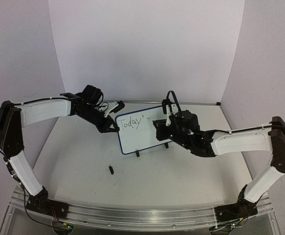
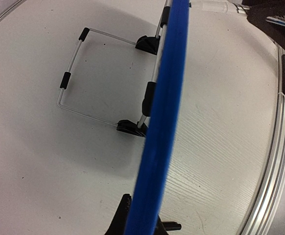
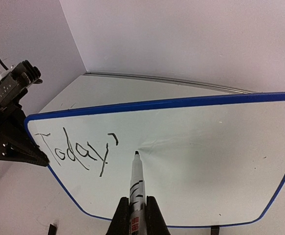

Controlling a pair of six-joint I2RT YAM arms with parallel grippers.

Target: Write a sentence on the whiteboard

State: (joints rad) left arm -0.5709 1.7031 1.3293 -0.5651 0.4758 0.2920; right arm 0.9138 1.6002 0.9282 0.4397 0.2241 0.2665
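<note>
Pinching the blue rim of the whiteboard (image 1: 144, 136) at its left edge, the left tool (image 1: 114, 128) is clamped narrow on it. In the left wrist view the rim (image 2: 164, 122) runs edge-on straight out from between that tool's fingers. To the left of the rim are the white wire stand (image 2: 78, 73) and two black clip feet (image 2: 147, 44), resting on the bench (image 2: 220, 161).

The right tool (image 3: 137, 203) is closed tight on a black-tipped marker (image 3: 136, 178), which sticks straight ahead of the fingers. Its tip sits at the board's white face (image 3: 206, 142), but whether it touches or is just off cannot be told. The sentence (image 3: 76, 152) reads only "Today'" in thin black strokes. It lies ahead and to the left of the right tool, with the marker tip just right of the apostrophe. The left tool's dark tip (image 3: 32, 155) meets the rim just left of the "T".

In the top view the right tool (image 1: 162, 128) is at the board's right side, and the writing (image 1: 132, 122) lies between the two tools. The board stands tilted back on the bench. A small dark object (image 1: 111, 170) lies on the bench nearer than the left tool, apart from the board.
</note>
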